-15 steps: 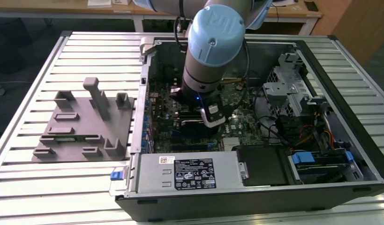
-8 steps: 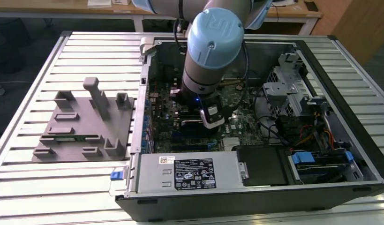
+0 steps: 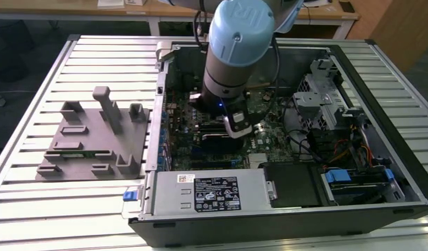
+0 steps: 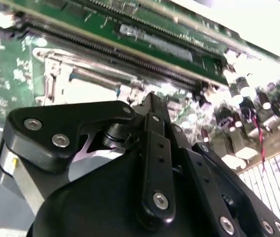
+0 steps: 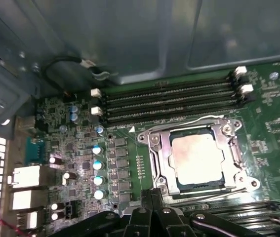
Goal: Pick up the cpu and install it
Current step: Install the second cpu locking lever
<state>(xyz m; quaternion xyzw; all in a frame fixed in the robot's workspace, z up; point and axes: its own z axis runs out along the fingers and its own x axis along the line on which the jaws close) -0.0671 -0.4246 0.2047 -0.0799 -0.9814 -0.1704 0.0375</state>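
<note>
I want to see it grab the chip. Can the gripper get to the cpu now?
Probably yes. The cpu lies bare in its open socket frame, and the gripper hangs just beside it with nothing between.

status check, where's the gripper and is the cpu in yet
Gripper low over the motherboard, beside the socket. Cpu seated in the socket frame. Nothing lying on it.

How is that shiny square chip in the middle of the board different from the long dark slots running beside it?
The cpu is a pale silver square; the memory slots are long, narrow and dark. The cpu sits inside a metal socket frame; the slots have white clips at their ends and look empty. There is one chip, but several slots lie side by side. Both sit flat on the green motherboard.
</note>
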